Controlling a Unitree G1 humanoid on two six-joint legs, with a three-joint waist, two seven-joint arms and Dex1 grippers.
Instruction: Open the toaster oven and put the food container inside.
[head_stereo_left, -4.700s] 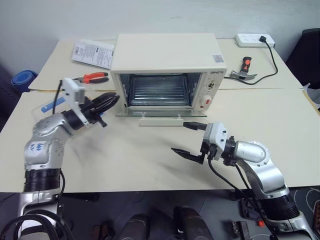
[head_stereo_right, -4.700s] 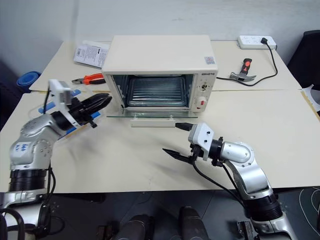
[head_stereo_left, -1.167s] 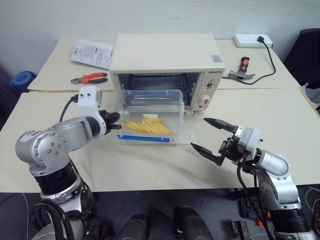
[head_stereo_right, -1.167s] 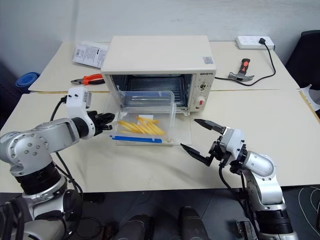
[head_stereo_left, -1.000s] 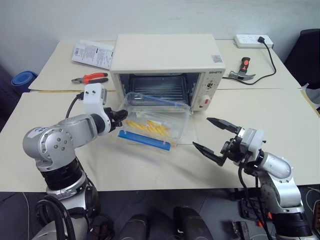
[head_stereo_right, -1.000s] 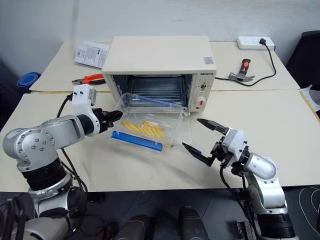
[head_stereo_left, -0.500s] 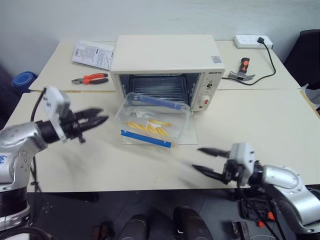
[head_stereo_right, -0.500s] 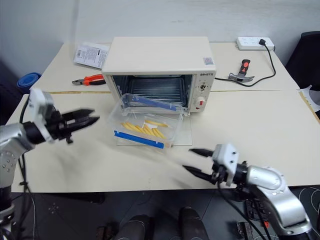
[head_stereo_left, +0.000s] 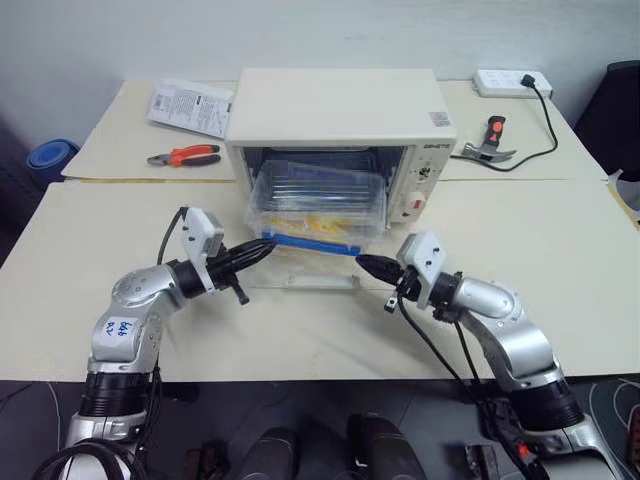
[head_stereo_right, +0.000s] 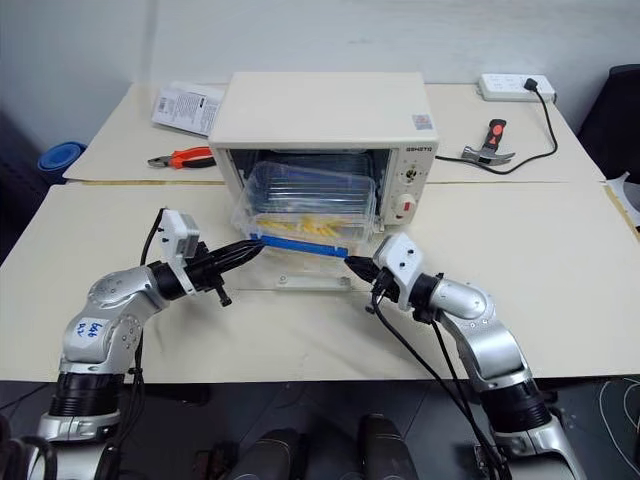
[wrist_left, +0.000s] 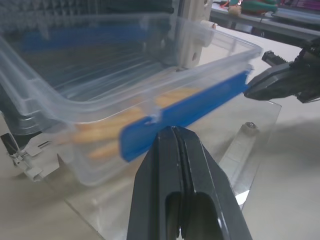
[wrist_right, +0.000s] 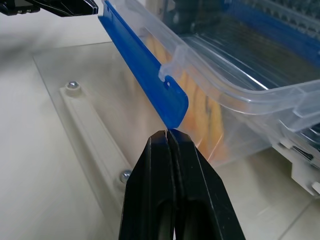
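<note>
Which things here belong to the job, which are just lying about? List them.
Job: toaster oven, door down; food container, partly into the oven mouth; left hand and right hand, both shut, at the blue clip's ends.

Lying about: pliers, leaflet, power strip, hammer.

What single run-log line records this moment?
door: cream-white toaster oven open | clear plastic food container: halfway into oven | left end effector: shut at blue clip | right end effector: shut at clip

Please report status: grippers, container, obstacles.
Left gripper shut, right gripper shut, both tips at the container's blue strip. Container half inside the open oven, front over the door. Nothing blocking.
</note>
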